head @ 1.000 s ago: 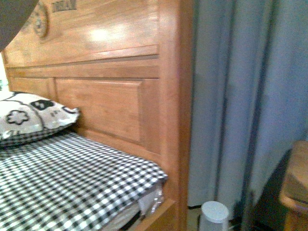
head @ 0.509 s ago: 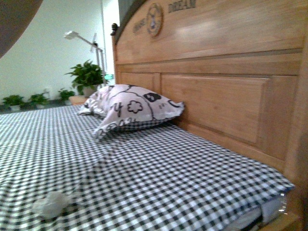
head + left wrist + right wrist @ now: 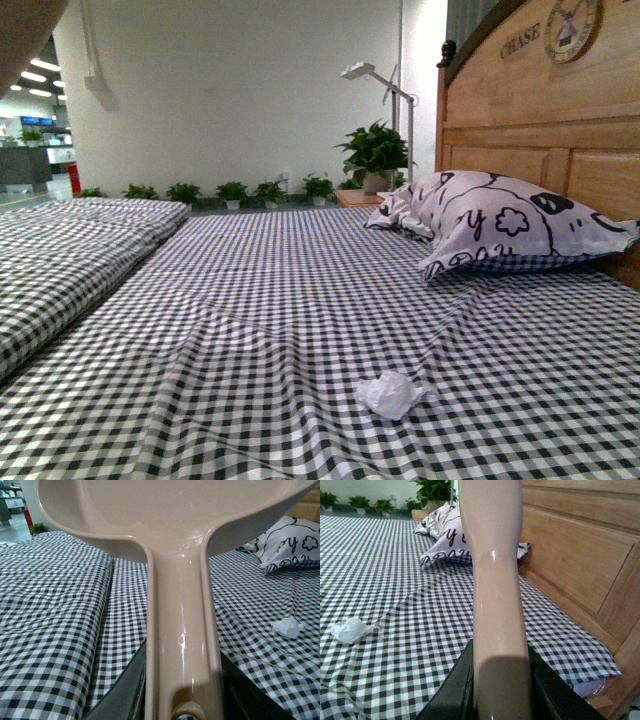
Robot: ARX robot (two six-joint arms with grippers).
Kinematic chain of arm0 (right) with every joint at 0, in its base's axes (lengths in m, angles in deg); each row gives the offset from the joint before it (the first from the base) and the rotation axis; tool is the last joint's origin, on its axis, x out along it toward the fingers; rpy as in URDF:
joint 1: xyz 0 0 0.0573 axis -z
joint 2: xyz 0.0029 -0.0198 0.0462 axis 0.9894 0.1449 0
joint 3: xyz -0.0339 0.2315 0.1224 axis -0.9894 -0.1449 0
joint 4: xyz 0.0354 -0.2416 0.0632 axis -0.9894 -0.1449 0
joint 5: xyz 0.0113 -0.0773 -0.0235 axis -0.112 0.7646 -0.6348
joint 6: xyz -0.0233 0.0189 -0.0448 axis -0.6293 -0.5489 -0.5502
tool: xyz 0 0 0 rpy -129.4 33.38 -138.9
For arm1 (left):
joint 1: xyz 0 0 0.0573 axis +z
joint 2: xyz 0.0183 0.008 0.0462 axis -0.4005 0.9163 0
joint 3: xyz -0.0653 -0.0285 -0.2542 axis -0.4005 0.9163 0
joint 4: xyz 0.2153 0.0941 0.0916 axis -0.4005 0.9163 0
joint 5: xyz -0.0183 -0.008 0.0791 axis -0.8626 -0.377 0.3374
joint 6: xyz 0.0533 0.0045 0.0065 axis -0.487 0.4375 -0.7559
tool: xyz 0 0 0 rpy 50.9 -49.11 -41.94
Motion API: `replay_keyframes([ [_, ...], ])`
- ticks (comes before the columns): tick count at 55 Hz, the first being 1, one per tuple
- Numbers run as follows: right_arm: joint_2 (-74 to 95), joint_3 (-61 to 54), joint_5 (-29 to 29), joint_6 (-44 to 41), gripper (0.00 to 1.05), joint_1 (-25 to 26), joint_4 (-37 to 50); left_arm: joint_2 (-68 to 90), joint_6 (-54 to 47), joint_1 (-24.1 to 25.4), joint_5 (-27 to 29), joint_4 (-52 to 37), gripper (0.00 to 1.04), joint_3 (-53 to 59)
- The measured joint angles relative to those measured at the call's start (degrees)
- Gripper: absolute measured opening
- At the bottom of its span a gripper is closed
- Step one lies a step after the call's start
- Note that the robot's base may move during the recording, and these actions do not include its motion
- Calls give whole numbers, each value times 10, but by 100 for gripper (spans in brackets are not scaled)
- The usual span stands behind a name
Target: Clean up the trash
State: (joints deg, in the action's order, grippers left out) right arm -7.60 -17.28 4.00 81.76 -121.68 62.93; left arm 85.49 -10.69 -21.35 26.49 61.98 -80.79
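— Where's the trash (image 3: 391, 394)?
— Near the surface's (image 3: 250, 300) front edge. The left gripper (image 3: 182, 695) clamps the dustpan (image 3: 165, 520), the right gripper (image 3: 500, 695) a handle (image 3: 492, 580).
— Risk?
— Wrinkled surface; the dustpan could snag and roll it away.

The trash (image 3: 391, 394) lies on the bed (image 3: 250, 330), before the pillow (image 3: 500, 225).

left jaws: dark grey, smooth, slanted plates | right jaws: black, smooth, slanted plates

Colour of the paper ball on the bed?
White. The paper ball shows best in the front view.
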Motion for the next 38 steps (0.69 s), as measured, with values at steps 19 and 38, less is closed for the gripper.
replay_keyframes([
  [19, -1, 0, 5, 0, 21, 1, 0, 87, -83, 4, -52, 138, 27, -54],
  [38, -1, 0, 7, 0, 21, 1, 0, 393, -346, 50, -172, 37, 27, -149],
])
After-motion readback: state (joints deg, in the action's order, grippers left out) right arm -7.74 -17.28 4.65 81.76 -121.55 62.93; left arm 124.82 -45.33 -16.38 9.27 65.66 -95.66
